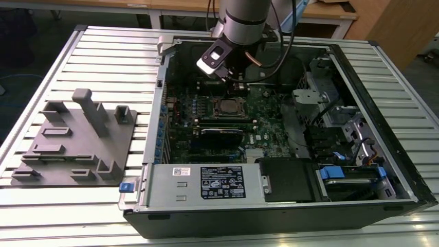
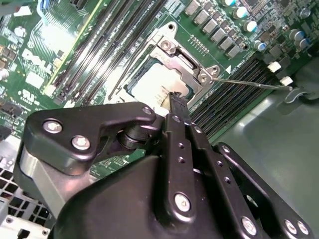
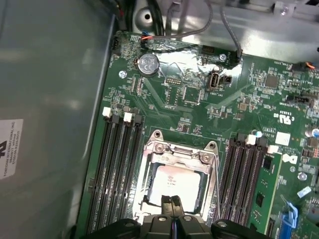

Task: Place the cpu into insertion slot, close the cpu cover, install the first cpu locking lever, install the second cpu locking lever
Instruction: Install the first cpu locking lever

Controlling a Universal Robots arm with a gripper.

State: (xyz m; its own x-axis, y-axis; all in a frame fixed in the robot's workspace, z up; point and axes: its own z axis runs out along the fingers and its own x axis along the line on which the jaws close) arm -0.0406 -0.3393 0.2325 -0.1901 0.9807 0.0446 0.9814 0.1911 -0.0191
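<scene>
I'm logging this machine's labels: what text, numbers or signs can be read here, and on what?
Black label on the metal housing: print too small to read.
White sticker beside it: too small to read.
White label on the case wall: partly cut off, unreadable.
Coin cell: markings too small.
cpu face: no readable marks.
Nothing can be quoted.

Print shows in several places, but none of it can be made out. A black rectangular label with white print (image 1: 223, 181) and a small white label (image 1: 181, 171) sit on the silvery metal box (image 1: 164, 195), well apart from the gripper's (image 3: 172, 200) jaws. A white sticker with black lines (image 3: 11, 149) lies on the grey case wall (image 3: 50, 74). Beyond the jaws, the green circuit board (image 3: 164, 107) carries a small white square sticker (image 3: 282, 138) and a round silvery coin cell with stamped marks (image 3: 148, 63).
</scene>
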